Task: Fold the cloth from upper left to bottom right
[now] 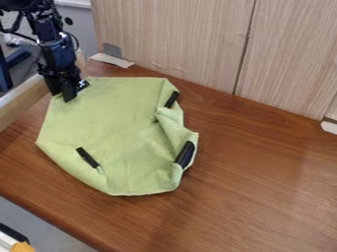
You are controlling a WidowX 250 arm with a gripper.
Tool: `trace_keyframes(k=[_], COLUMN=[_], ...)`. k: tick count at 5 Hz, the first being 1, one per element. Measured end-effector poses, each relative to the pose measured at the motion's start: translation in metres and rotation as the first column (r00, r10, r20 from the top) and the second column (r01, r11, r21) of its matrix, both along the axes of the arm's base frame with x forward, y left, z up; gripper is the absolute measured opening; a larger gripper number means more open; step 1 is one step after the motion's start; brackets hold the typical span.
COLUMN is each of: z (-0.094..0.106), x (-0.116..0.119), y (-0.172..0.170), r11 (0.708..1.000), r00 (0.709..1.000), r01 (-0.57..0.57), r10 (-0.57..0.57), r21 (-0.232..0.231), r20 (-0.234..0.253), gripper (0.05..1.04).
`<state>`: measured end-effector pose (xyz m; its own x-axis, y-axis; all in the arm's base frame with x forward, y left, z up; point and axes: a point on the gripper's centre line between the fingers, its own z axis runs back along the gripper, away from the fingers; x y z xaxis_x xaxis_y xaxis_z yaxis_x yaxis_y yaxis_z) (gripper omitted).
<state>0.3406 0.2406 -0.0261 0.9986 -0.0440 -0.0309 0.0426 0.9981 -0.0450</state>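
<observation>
Light green, soft-looking fabric makes up the cloth (pixel 109 123), which lies on the left part of the reddish-brown, wood-grained table (pixel 263 187). Its outline is uneven and many-sided, fairly straight along the top and rounded at the bottom. The middle spreads nearly smooth, while the right side bunches into raised folds and creases. Three black strips show on it: one near the upper right edge (pixel 172 99), a thicker one at the lower right (pixel 185 154), and one slanting at the lower left (pixel 87 157). The black gripper (pixel 64 97) hangs down at the cloth's upper left corner, its tips over the fabric; whether its jaws are spread or pressed together, I cannot tell. Behind the table stand pale, finely grained wood panels (pixel 178 39) with a dark vertical seam. A whitish strip (pixel 112 60) lies at their foot, near the cloth's top edge, and a light wooden rail (pixel 23 101) runs along the left.
</observation>
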Motion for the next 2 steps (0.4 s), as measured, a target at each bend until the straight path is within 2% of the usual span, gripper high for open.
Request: trace_keyframes(k=[1,2], z=[-0.0001,-0.0004], x=[-0.0005,-0.0017], y=[-0.0006,-0.0027], r11=[1.000,1.000], r00=[1.000,1.000], r01=[0.000,0.002], r10=[0.000,-0.002], r21=[0.004,0.003], r20=[0.001,-0.004], gripper=[0.168,0.074])
